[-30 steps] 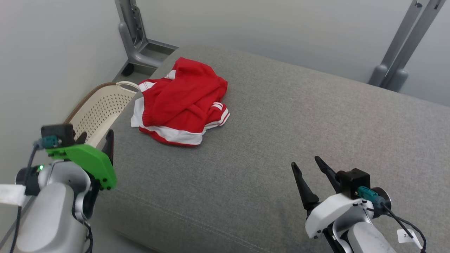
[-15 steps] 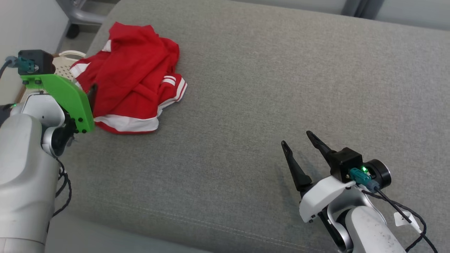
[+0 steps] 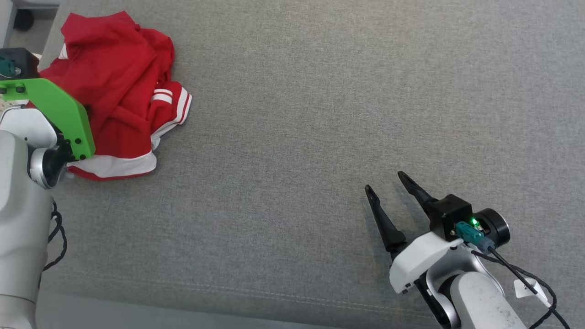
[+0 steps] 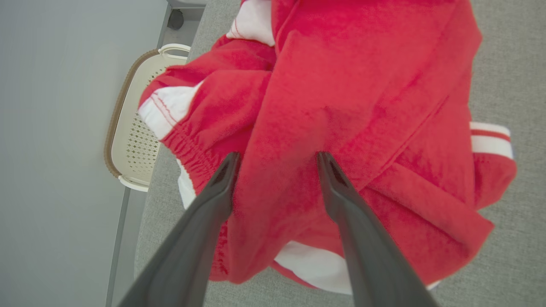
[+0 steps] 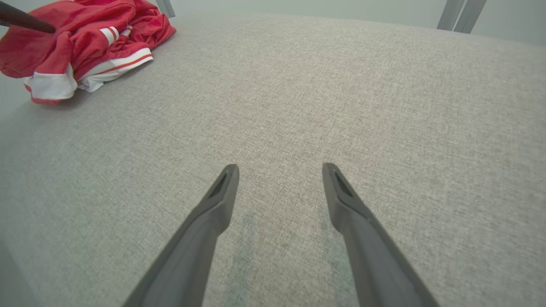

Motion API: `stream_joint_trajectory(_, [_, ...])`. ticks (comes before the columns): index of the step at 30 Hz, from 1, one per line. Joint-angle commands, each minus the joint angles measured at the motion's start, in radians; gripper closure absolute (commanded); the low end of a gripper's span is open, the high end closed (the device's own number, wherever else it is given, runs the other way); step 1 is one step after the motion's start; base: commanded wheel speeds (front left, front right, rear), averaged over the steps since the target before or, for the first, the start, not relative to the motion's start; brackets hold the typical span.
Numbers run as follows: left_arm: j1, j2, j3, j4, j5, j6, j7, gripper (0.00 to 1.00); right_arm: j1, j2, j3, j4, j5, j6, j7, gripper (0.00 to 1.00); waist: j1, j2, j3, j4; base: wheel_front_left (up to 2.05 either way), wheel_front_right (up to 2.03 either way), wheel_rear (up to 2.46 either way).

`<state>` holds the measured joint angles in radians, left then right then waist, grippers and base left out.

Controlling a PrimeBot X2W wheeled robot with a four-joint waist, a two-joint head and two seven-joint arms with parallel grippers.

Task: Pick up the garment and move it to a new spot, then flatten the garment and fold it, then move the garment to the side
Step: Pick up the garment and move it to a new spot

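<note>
Head view: red garment (image 3: 119, 91) w/ white stripes is lying crumpled at the far-left corner of the grey cushion (image 3: 320, 114). The left arm's green bracket (image 3: 59, 114) is covering the garment's left edge. Right gripper (image 3: 385, 181) is hovering at lower right, well apart from the garment. Its jaws are standing spread, w/ nothing btwn them.

Left wrist view: left gripper (image 4: 277, 155) is pointing straight at the garment, jaws spread wide and straddling a red fold. The tips are sitting right at the cloth, but can't tell if they're touching it. Nothing is being pinched. An elastic gathered band & white panels are showing on the garment's left side. A cream perforated laundry basket (image 4: 132, 140) is standing off the cushion's edge, beside the garment.

Right wrist view: right jaws are standing spread over bare cushion. The garment is lying far off at upper left, w/ one dark finger (image 5: 25, 23) of the left gripper reaching over it. Grey metal legs (image 5: 460, 15) are showing beyond the cushion — upper right.
</note>
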<state>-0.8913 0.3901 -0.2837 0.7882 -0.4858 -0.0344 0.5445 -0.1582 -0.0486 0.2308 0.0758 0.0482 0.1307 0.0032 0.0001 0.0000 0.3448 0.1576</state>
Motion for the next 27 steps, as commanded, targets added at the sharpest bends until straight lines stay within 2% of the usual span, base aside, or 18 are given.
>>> stream_joint_trajectory(1, [-0.014, 0.004, 0.000, 0.005, 0.006, 0.008, -0.008, 0.87, 0.005, -0.003, 0.000, 0.003, 0.003, 0.000, -0.001, 0.00, -0.0001, 0.0000, 0.004, -0.008, 0.00, 0.00, 0.00])
stream_joint_trajectory(2, [-0.013, 0.006, -0.001, 0.009, 0.007, 0.008, -0.010, 1.00, 0.006, -0.003, 0.001, 0.006, 0.005, 0.000, -0.002, 0.00, -0.0001, 0.0000, 0.001, -0.008, 0.00, 0.00, 0.00])
stream_joint_trajectory(11, [-0.033, -0.006, -0.012, -0.017, 0.017, 0.015, -0.074, 1.00, 0.009, -0.003, 0.011, 0.045, 0.034, 0.000, -0.022, 0.00, -0.0001, 0.0000, -0.068, -0.012, 0.00, 0.00, 0.00])
stream_joint_trajectory(16, [-0.056, -0.012, -0.030, -0.048, 0.029, 0.006, -0.088, 1.00, 0.021, -0.003, 0.016, 0.069, 0.057, 0.000, -0.040, 0.00, -0.0001, 0.0000, -0.123, -0.029, 0.00, 0.00, 0.00])
stream_joint_trajectory(22, [-0.107, -0.032, -0.086, -0.107, 0.062, -0.027, -0.094, 1.00, 0.043, -0.003, 0.029, 0.111, 0.103, 0.000, -0.068, 0.00, -0.0001, 0.0000, -0.207, -0.085, 0.00, 0.00, 0.00])
stream_joint_trajectory(27, [-0.138, -0.076, -0.130, -0.165, 0.083, -0.041, -0.132, 1.00, 0.052, -0.003, 0.047, 0.142, 0.126, 0.000, -0.085, 0.00, -0.0001, 0.0000, -0.263, -0.156, 0.00, 0.00, 0.00])
